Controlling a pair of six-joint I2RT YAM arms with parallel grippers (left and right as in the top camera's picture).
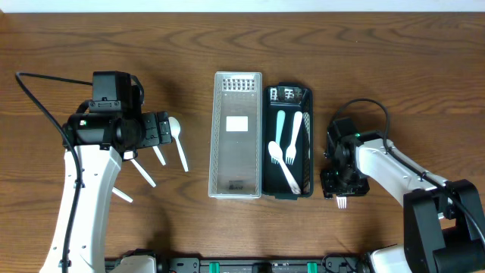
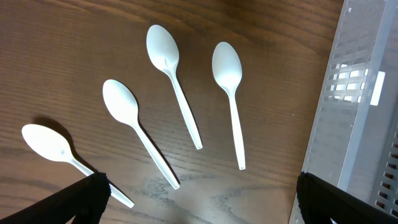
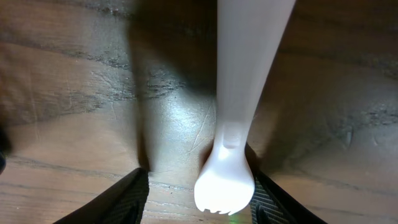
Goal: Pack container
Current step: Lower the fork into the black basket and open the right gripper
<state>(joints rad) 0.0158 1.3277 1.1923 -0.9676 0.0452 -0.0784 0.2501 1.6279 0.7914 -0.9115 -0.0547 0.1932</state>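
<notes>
Left arm [image 1: 83,189]: left of the clear tray [image 1: 237,136]; long white links, black joint housings, a small green light near the wrist.
Right arm [image 1: 394,171]: right of the clear tray; white link, black joints, a bulky black base, a green light.
Left cable [image 1: 19,76]: thin, black, looping off the arm away from the tray.
Right cable [image 1: 367,101]: thin, black, arching over the wrist.
Left fingers [image 2: 87,199]: matte black, straight-edged.
Right fingers [image 3: 118,199]: dark, with sloped tips.
</notes>
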